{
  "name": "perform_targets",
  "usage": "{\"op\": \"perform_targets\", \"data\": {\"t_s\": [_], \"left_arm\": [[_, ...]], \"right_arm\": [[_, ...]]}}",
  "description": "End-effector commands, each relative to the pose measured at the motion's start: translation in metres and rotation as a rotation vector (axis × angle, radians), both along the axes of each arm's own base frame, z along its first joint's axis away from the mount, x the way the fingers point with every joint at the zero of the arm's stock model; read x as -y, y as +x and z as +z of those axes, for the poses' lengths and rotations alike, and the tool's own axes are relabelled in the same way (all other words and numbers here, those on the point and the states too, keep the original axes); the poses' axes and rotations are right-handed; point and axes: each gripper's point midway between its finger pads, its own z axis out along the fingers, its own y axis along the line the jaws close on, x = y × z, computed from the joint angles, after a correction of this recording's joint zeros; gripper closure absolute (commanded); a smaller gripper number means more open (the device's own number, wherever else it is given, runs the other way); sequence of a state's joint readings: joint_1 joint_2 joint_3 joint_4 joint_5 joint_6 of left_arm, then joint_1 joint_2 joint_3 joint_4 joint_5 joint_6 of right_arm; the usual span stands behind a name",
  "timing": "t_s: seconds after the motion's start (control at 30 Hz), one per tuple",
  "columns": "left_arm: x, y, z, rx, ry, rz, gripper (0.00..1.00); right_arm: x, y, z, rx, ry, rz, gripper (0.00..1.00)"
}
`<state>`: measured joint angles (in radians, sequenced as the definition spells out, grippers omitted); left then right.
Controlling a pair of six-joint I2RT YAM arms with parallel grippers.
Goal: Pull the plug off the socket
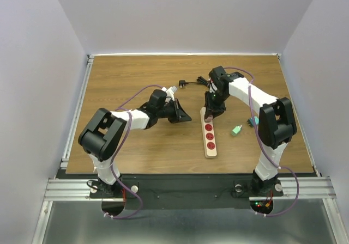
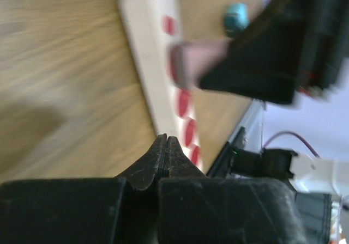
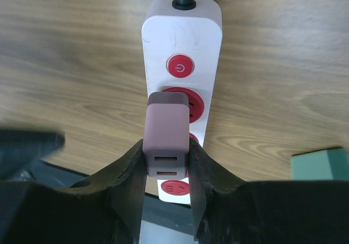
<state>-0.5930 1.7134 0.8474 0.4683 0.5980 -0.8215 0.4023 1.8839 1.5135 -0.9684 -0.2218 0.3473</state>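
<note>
The socket point(image 1: 210, 138) is a long beige strip with red round outlets, lying lengthwise on the wooden table; it also shows in the left wrist view point(image 2: 150, 64) and the right wrist view point(image 3: 182, 42). The plug point(image 3: 168, 140) is a mauve block with two USB slots. My right gripper point(image 3: 166, 147) is shut on its sides, over the outlet nearest the red power button point(image 3: 180, 66). Whether its pins still sit in the outlet is hidden. My left gripper point(image 2: 166, 139) is shut and empty, hovering left of the strip point(image 1: 184, 118).
A small green adapter point(image 1: 236, 130) lies right of the strip, with a teal piece point(image 1: 252, 122) beside the right arm. The strip's black cord point(image 1: 191, 82) runs to the back and ends in a black plug. Metal rails border the table.
</note>
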Motion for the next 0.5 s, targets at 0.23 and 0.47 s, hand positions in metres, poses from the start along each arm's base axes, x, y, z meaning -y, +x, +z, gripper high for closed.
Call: {"op": "perform_targets", "data": {"t_s": [0.23, 0.47], "left_arm": [[0.031, 0.041, 0.035, 0.074, -0.122, 0.010, 1.00], [0.047, 0.054, 0.048, 0.079, -0.201, 0.002, 1.00]], "right_arm": [[-0.037, -0.020, 0.026, 0.069, 0.140, 0.152, 1.00], [-0.049, -0.019, 0.026, 0.074, 0.140, 0.165, 1.00]]}}
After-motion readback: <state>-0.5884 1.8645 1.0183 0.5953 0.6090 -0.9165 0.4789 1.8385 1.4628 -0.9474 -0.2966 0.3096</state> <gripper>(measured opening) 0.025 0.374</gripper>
